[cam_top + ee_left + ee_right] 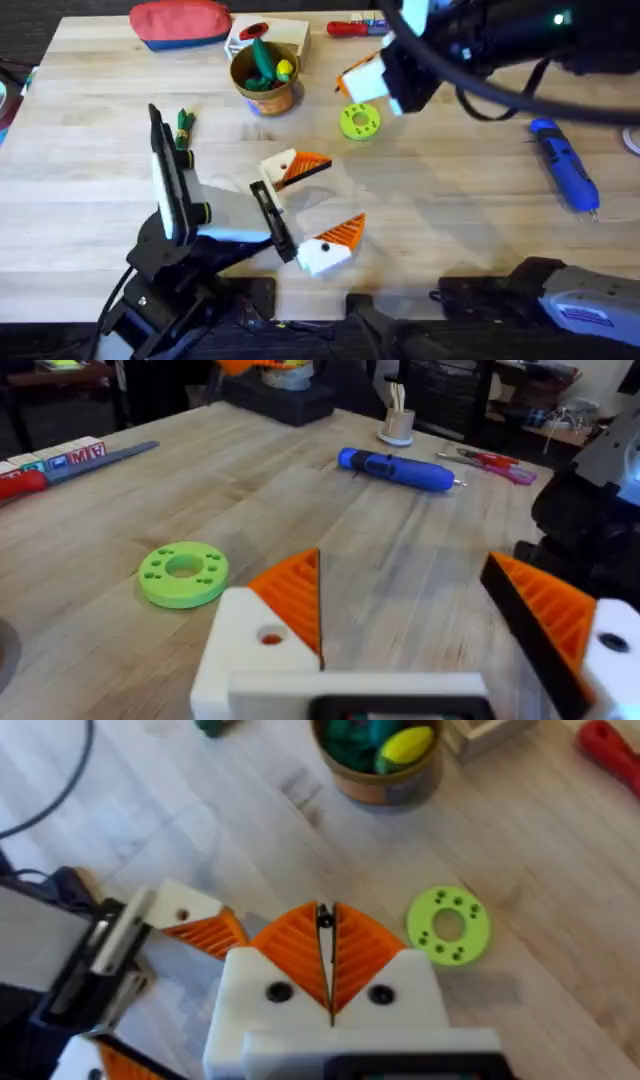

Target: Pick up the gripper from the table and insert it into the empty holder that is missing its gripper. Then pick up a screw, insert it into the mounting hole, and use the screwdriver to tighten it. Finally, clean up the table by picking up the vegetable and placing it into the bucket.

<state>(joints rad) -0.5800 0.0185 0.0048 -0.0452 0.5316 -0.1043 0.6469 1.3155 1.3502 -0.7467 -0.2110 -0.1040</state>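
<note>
Partly blurred, my right gripper (328,942) hangs near the table's far edge, pads pinched on a small dark screw (323,918), hard to make out. My left gripper (312,208) rests mid-table, spread wide, empty. Blue screwdriver (566,166) lies near the right edge; bucket (266,78) stands near the far edge.

Bucket (265,88) sits at the far middle of the surface (450,210), box (285,38) just behind it and pouch (181,23) to the left. Ring (359,121) lies right of the bucket. Screwdriver (565,165) lies far right, vegetable (184,127) left of centre.
</note>
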